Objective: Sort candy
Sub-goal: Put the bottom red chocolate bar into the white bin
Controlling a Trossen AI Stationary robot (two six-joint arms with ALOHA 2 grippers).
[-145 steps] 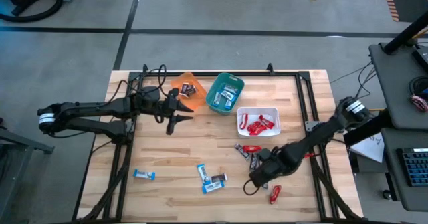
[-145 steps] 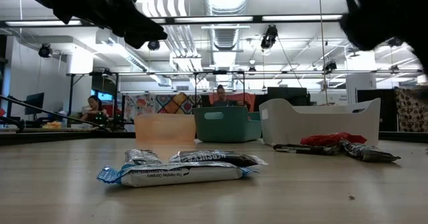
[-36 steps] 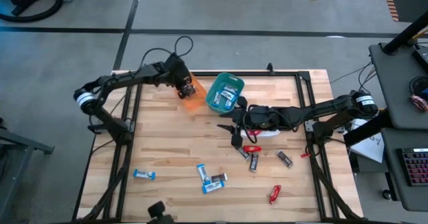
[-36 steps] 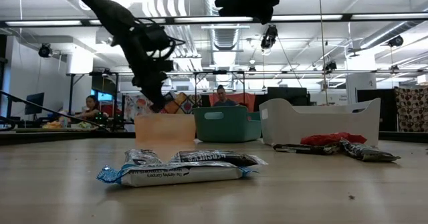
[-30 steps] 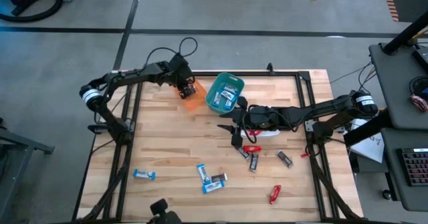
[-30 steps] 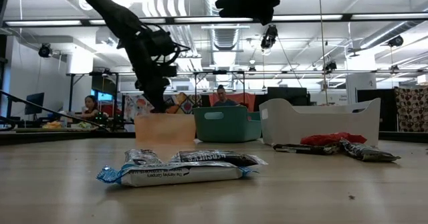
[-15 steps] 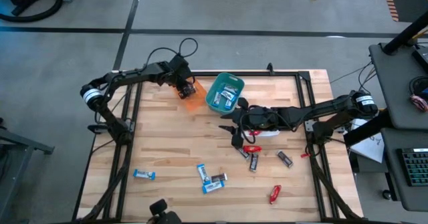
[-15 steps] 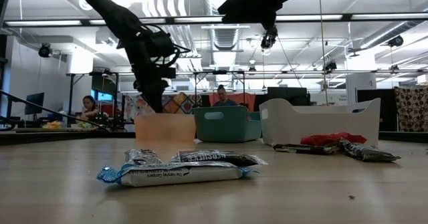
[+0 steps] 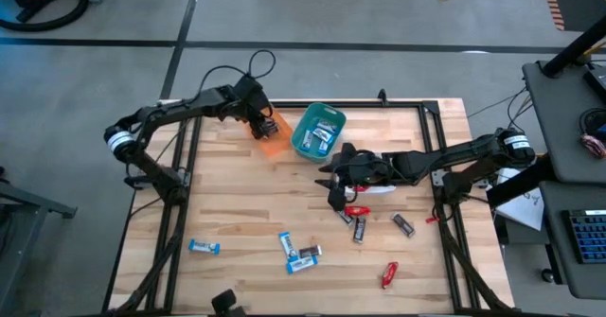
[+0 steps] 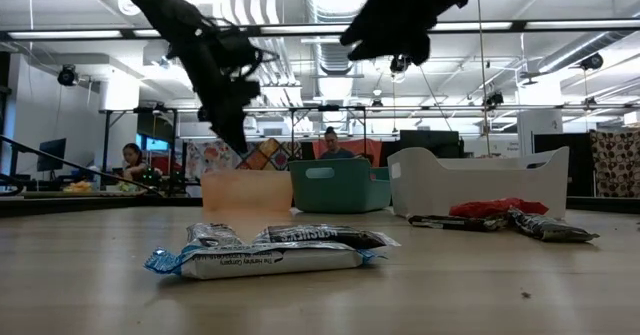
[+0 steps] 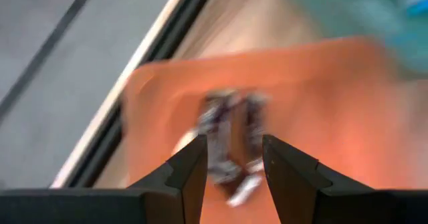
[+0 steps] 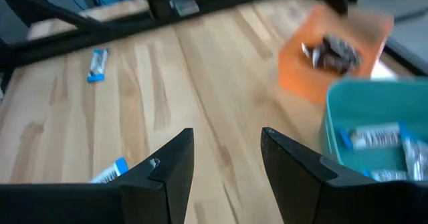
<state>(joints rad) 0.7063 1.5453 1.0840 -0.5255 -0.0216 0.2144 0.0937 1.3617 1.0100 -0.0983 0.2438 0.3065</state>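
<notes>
Left gripper [image 11: 231, 158] open, empty, above orange bin [image 11: 334, 110] holding dark candy bars [image 11: 231, 140]; right gripper [image 12: 226, 156] open above table [image 12: 167, 90].

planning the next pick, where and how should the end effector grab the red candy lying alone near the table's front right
Grip the lone red candy across its narrow middle, coming straight down from above. It lies flat on the table, tilted slightly, apart from other pieces, so fingers can likely straddle its long sides.
</notes>
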